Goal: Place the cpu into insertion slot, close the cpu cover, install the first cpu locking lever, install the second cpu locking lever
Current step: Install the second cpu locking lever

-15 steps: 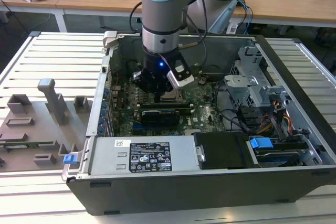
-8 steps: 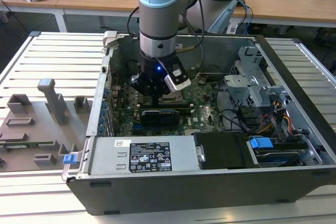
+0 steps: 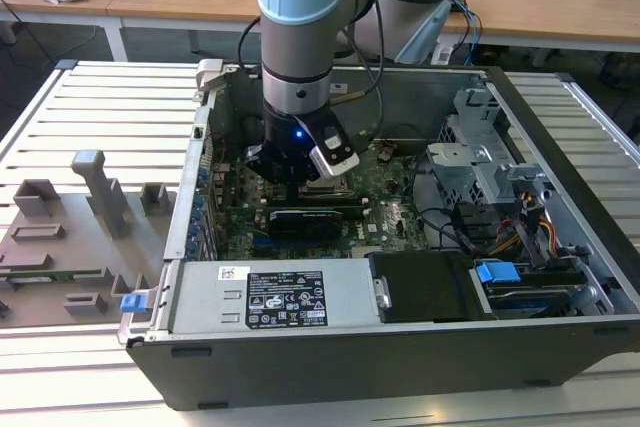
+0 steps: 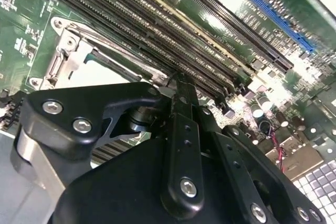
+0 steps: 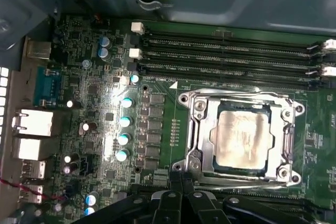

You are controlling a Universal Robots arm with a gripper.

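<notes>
Nearest to me in the exterior view is the open computer case [image 3: 400, 367], lying on a slatted white table [image 3: 90, 97], its labelled power supply [image 3: 285, 297] along the front edge and a grey fixture plate [image 3: 70, 237] on the exterior view's left. Reaching down into the case is the arm, and its gripper [image 3: 300, 175] hangs low over the green motherboard [image 3: 390, 222], just behind a black expansion card [image 3: 315, 217]. In the first wrist view the gripper [image 5: 180, 179] has its two black fingertips [image 5: 176, 182] pressed together with no gap, holding nothing, poised right at the near edge of the insertion slot [image 5: 239, 139]. The cpu [image 5: 241, 135] already sits in that socket, its dull silver top showing through the window of the cpu cover [image 5: 202, 129], which lies flat and closed around it. Whether the locking levers are latched, I cannot tell. Beyond the socket run the long black memory slots [image 5: 226, 51], and beside it a row of small capacitors [image 5: 125, 129]. In the second wrist view the closed gripper [image 4: 181, 85] is just above the socket frame [image 4: 68, 59], with the memory slots [image 4: 157, 40] and a blue card slot [image 4: 273, 11] farther off.
</notes>
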